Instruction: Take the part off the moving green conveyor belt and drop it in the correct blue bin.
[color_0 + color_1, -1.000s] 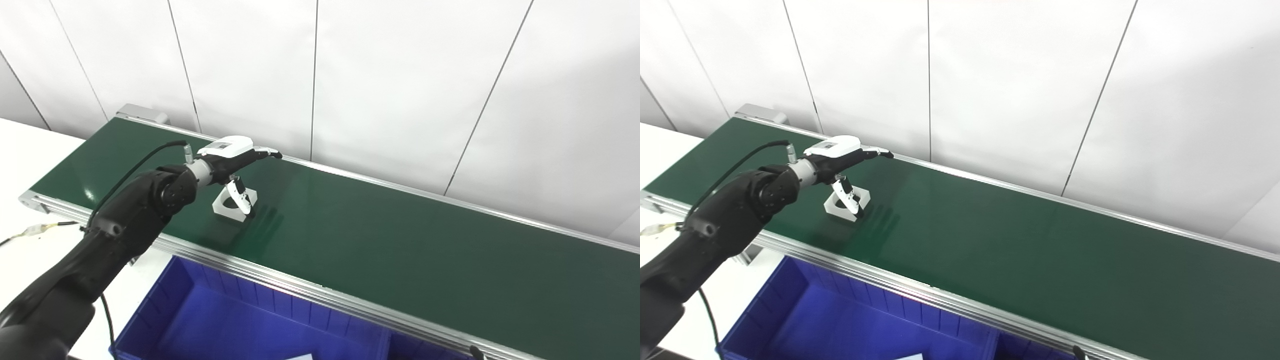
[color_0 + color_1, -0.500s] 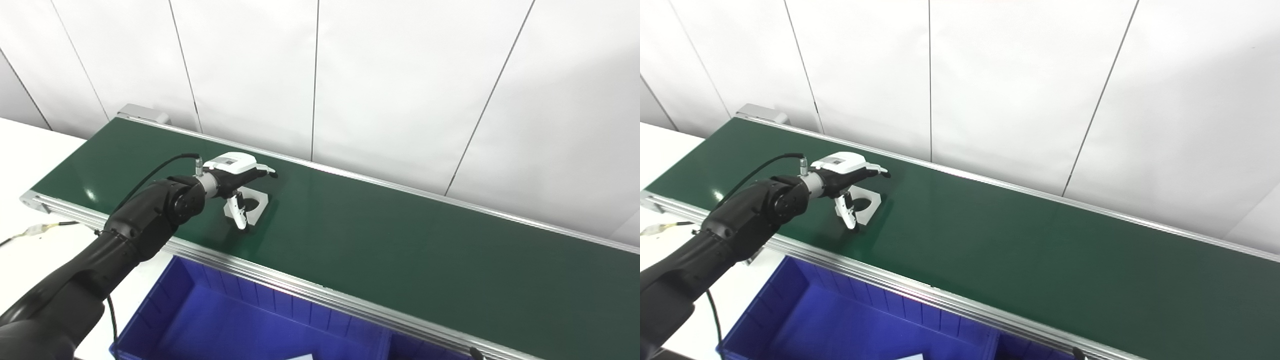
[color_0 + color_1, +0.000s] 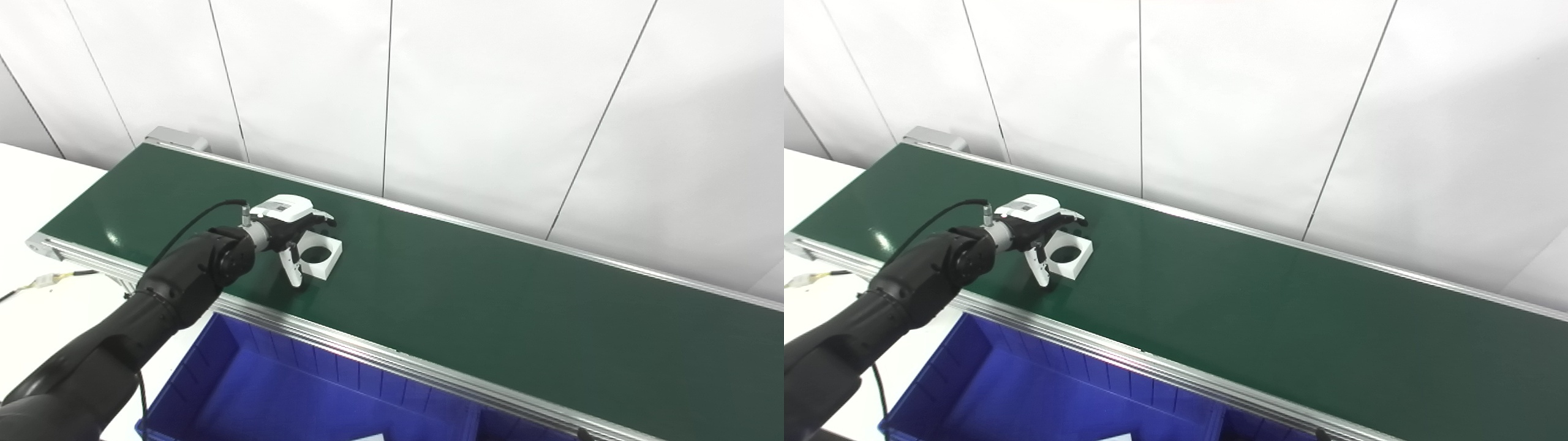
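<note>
A white square part with a round hole lies flat on the green conveyor belt, toward its left end. My left hand is low over the belt, just left of the part. Its fingers reach over the part's far edge and its thumb points down at the part's near left corner. The hand is open around the part and does not grip it. The same shows in the right eye view, with the part beside the hand. Only a fingertip of my right hand is in view, at the bottom edge right of centre.
A blue bin stands below the belt's near rail, with a divider toward the right and a white piece at the picture's bottom edge. White wall panels rise behind the belt. A cable lies on the white table at the left.
The part has travelled right along the belt. My left hand has followed it and come down lower, with the thumb now at the near left corner.
</note>
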Robot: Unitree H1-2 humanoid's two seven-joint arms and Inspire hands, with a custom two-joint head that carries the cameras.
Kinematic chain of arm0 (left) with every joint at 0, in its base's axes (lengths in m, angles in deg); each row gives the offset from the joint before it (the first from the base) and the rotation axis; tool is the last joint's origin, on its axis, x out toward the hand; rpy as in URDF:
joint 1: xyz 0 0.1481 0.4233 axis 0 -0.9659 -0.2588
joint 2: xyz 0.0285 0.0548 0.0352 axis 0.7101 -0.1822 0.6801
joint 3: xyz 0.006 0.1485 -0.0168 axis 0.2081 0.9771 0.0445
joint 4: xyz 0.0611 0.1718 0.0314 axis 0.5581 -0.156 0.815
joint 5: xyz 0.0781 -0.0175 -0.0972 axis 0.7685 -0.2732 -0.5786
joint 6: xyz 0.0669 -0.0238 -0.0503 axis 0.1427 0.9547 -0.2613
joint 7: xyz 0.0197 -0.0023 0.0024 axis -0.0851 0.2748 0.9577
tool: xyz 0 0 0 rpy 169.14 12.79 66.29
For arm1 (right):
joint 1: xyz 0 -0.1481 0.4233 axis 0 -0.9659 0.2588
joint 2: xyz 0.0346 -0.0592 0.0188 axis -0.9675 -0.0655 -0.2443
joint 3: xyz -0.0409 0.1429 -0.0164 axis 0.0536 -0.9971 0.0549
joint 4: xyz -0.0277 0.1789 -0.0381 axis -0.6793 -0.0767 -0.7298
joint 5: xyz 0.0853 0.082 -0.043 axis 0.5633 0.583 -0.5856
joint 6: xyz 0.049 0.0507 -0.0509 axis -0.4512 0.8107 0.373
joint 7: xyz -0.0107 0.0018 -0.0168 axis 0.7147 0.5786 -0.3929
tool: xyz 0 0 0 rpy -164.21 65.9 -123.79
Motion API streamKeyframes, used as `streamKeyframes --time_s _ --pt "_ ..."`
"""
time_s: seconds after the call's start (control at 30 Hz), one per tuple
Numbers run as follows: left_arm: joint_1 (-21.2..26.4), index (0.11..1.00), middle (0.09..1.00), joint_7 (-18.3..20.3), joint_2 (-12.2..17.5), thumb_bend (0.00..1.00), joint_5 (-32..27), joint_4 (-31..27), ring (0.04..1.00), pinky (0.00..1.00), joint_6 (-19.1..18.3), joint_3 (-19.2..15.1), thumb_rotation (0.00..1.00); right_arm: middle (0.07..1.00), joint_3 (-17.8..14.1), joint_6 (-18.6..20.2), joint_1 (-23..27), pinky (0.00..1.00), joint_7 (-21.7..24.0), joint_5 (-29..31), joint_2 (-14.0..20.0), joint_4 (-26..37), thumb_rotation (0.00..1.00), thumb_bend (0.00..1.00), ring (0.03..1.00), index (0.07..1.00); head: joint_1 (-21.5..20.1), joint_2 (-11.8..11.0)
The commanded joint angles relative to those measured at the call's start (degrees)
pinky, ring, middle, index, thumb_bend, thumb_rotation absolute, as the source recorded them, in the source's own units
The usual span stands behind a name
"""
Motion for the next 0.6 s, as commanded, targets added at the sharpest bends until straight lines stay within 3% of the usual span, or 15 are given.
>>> streamKeyframes --time_s 0.0,0.03,0.1,0.23,0.57 --pt "1.37 0.804 0.78 -2.57 0.52 0.52 -0.92 -0.19 0.511 0.45 0.66 -0.91 0.0 0.831 -0.43 -3.34 -0.19 0.75 -0.2 0.4 -0.17 1.81 0.4 0.85 0.794 0.959 0.08 0.1" --pt "1.44 0.684 0.64 -2.98 0.39 0.51 -0.98 0.02 0.455 0.44 0.97 -0.92 0.0 0.832 -0.46 -3.34 -0.2 0.75 -0.17 0.42 -0.2 1.79 0.4 0.86 0.795 0.96 0.08 0.1" --pt "1.58 0.573 0.515 -3.58 -0.17 0.49 -2.09 0.63 0.408 0.42 1.57 -1.51 0.0 0.832 -0.21 -3.34 -0.09 0.75 -0.8 -0.19 -0.07 1.69 0.42 0.86 0.795 0.962 0.16 0.14" --pt "1.92 0.515 0.516 -3.79 -0.53 0.5 -4.21 1.48 0.419 0.45 2.83 -1.83 0.0 0.83 -0.17 -3.33 0.02 0.75 -1.29 -0.42 -0.26 1.54 0.42 0.86 0.793 0.96 0.07 0.19" --pt "2.05 0.473 0.53 -2.15 -0.69 0.5 -6.49 0.79 0.453 0.49 3.25 -1.38 0.0 0.832 0.0 -3.33 0.16 0.75 -1.13 0.18 -0.67 1.66 0.42 0.86 0.795 0.96 -0.36 0.54"
